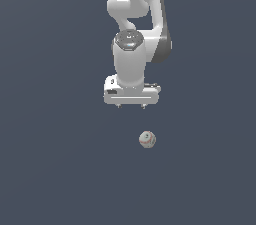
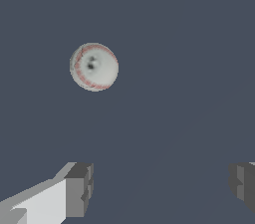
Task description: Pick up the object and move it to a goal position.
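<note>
Your claw (image 1: 131, 106) hangs with nothing in it, and the wrist view shows its two fingers (image 2: 79, 188) spread wide apart with only bare grey surface between them. In the exterior view you see little of those fingers: just two short dark tips poke out beneath the white hand block, and the gap between them is hard to judge from there.

The ball (image 1: 147, 139) lies on the plain dark grey surface (image 1: 50, 169), clear of the claw and touching nothing else. In the exterior view it sits at about five o'clock from the claw, near it but plainly apart. In the wrist view the ball (image 2: 94, 66) is outside the span of the fingers, not between them. You can make out its off-white skin, a thin red seam curving round it and a small dark smudge near its middle; what that smudge is cannot be told at this resolution.

The arm (image 1: 135, 44) is cut off at the upper edge of the exterior view, so you cannot see its base or lower links. In the wrist view both fingers are clipped by the frame edge, one of them showing only a sliver. The surface has no visible edge or texture, so whether it is a table or a floor cannot be told.
</note>
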Robot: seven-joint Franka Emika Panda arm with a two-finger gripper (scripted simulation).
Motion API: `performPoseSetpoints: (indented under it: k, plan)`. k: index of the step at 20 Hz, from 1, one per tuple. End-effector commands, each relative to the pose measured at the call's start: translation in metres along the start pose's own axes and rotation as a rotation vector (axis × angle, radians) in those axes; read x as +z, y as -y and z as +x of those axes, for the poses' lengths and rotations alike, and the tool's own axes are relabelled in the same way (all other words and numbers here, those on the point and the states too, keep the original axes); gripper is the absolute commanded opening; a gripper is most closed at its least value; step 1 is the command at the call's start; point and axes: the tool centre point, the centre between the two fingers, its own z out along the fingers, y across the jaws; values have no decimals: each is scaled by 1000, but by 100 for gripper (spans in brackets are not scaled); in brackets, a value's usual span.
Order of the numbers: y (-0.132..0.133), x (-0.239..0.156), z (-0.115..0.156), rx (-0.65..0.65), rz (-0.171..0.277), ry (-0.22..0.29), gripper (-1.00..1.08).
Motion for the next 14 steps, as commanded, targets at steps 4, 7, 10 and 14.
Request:
performPoseSetpoints:
  k: [4,7,10,14]
  plan:
    - [3,1,0,-4,3,1,100]
    - [4,2,2,10,2,1,100]
    - [6,4,6,34,2,1,100]
    - [10,8,14,83,1,1,100]
